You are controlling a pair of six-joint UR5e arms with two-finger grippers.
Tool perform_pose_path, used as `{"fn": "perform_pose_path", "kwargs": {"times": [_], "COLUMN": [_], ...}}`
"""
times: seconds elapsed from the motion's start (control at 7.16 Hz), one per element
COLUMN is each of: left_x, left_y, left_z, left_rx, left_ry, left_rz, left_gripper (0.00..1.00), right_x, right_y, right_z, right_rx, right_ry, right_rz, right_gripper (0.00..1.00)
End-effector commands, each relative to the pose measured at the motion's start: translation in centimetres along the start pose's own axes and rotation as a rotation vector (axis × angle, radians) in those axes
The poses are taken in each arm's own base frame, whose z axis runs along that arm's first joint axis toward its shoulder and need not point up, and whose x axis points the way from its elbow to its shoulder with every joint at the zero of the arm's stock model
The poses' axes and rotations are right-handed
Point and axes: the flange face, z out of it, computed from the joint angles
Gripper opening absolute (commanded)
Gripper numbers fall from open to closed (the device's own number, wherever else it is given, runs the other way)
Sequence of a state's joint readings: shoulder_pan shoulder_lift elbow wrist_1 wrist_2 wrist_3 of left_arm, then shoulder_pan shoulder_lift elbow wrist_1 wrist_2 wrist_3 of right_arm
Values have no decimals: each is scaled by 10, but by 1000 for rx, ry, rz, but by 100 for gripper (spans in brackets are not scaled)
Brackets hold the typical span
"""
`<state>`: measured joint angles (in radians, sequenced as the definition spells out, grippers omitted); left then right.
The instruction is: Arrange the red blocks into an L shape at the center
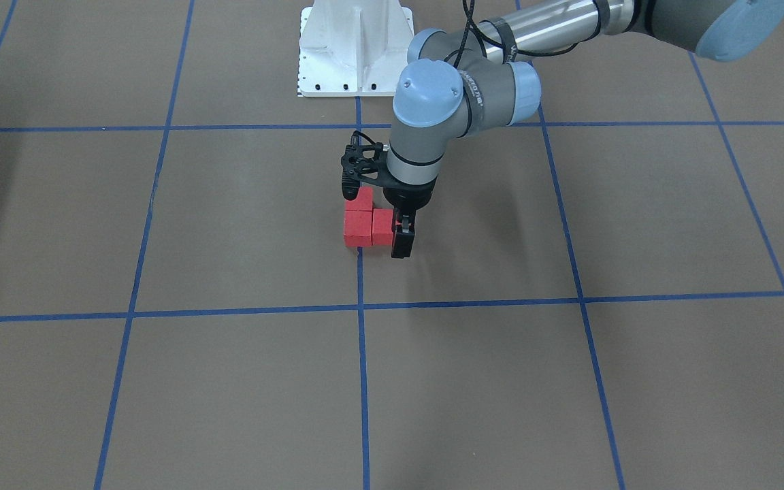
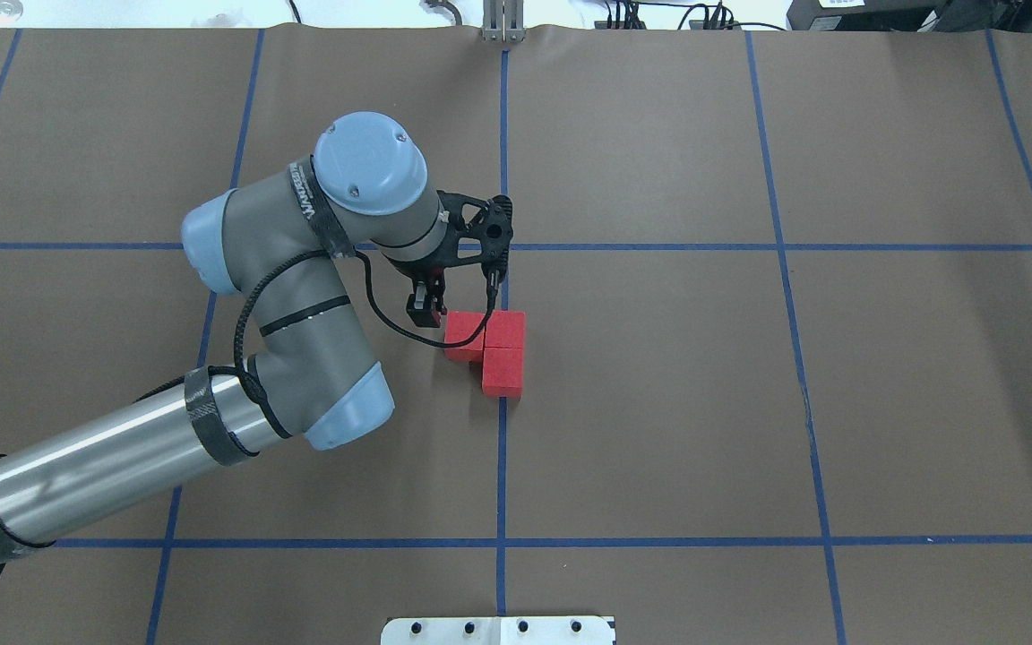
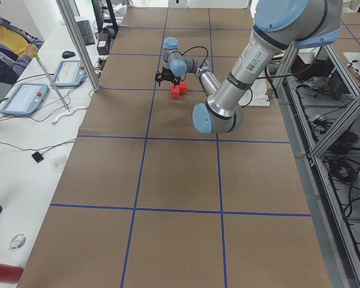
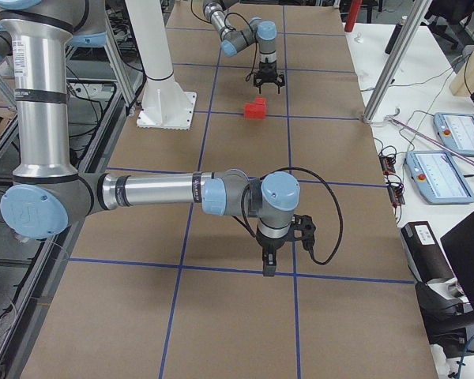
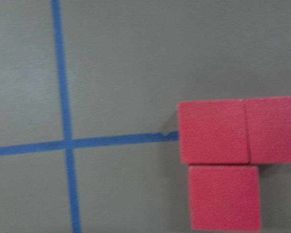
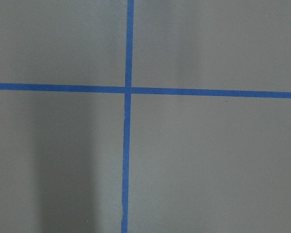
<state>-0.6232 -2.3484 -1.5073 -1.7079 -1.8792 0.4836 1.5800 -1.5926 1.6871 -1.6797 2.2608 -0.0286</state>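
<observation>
Three red blocks lie touching in an L on the brown table near the centre grid line: one (image 2: 465, 336), one (image 2: 506, 329) and one (image 2: 503, 372). They also show in the front view (image 1: 358, 228) and, close up, in the left wrist view (image 5: 212, 138). My left gripper (image 2: 426, 312) is low beside the outer block of the L, its fingers (image 1: 402, 243) wide apart and holding nothing. My right gripper (image 4: 268, 264) hangs over bare table far from the blocks; it is empty, but it shows only in the exterior right view, so I cannot tell whether it is open or closed.
Blue tape lines (image 2: 503, 466) divide the brown table into large squares. The white base plate (image 1: 354, 47) stands at the robot's edge. An operator (image 3: 6, 42) sits beside tablets (image 3: 25, 99) on a side desk.
</observation>
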Motion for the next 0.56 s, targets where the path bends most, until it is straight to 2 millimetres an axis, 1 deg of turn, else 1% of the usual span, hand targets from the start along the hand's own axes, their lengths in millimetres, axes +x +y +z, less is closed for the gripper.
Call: {"fn": "perform_pose_path", "kwargs": {"times": [0.0,0.14,0.28,0.42], "left_x": [-37,-52,-69,-88], "left_y": [92,156,224,298], "left_z": [-7,-19,-40,-60], "left_rx": [-71,-110,-150,-203], "left_ry": [-44,-78,-122,-157], "left_rz": [-85,-144,-214,-308], "left_gripper": [99,99,100,100], "right_x": [2,2,3,5], "right_y": [1,1,2,2], "right_z": [2,3,4,6], "right_rx": [-4,-5,-8,-11], "right_ry": [1,1,3,2], "right_rz": [3,4,4,7], "right_gripper": [100,100,100,100]}}
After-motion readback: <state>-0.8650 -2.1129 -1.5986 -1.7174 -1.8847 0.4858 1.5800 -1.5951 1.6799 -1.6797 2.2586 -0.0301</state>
